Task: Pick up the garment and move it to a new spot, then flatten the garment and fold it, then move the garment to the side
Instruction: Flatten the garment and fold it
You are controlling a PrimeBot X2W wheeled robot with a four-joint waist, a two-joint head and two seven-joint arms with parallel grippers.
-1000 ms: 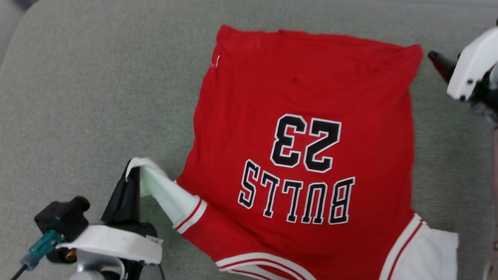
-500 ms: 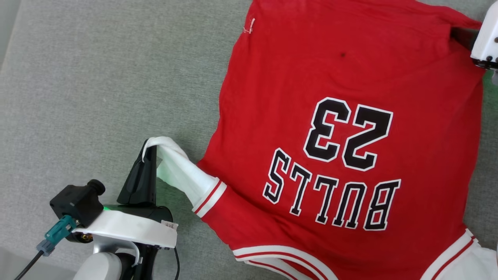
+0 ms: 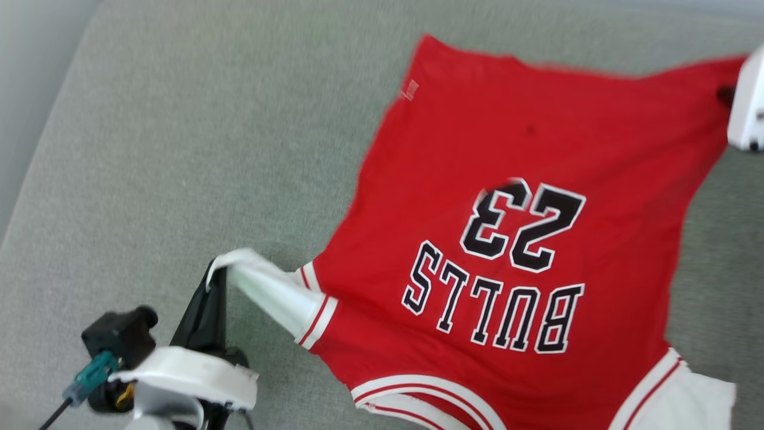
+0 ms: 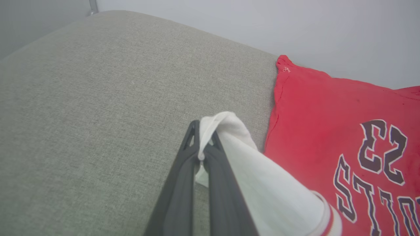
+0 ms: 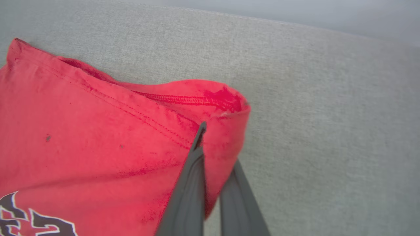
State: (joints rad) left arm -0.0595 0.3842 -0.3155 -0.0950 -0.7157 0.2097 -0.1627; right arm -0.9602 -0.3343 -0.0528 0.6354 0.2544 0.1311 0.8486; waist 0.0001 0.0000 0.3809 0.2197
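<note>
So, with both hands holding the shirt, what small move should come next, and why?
Probably lift both hands together a little. The left hand is shut on the white sleeve and the right hand on a red hem corner, yet most of the garment lies on the grey cushion, so dragging could bunch it.

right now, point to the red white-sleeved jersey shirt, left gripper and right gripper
red jersey shirt (image 3: 507, 149): head view, plain fabric above the number
left gripper (image 4: 203, 137): left wrist view, between its fingertips
right gripper (image 5: 216, 139): right wrist view, between its fingertips
</note>
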